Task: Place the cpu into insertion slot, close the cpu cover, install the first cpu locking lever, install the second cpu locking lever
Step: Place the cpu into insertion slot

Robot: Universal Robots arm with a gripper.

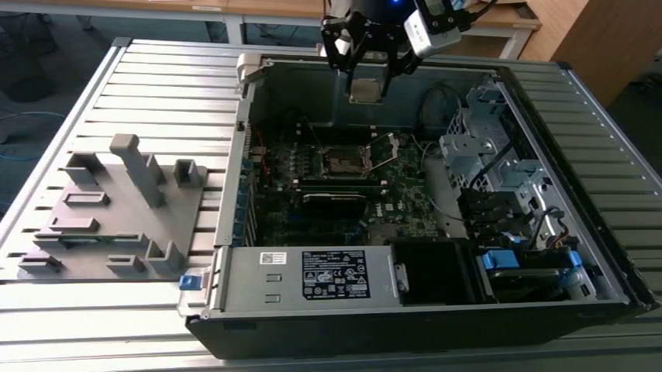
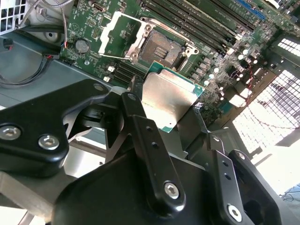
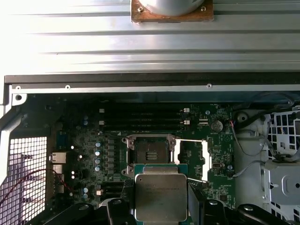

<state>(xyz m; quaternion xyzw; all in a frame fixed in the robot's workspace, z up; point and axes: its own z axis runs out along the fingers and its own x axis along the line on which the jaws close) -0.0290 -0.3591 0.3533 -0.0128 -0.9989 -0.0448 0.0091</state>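
Observation:
My gripper hangs above the far wall of the open computer case, shut on the cpu, a small square chip with a silvery face. In both wrist views the cpu sits clamped by its edges between the black fingers. Well below it on the green motherboard lies the insertion slot, dark and bare. The cpu cover stands swung open beside the slot.
The case lies open on a slatted metal table. A labelled power supply fills its near side and a drive cage with cables its right. Long memory slots run beside the socket. A grey fixture block sits on the exterior view's left.

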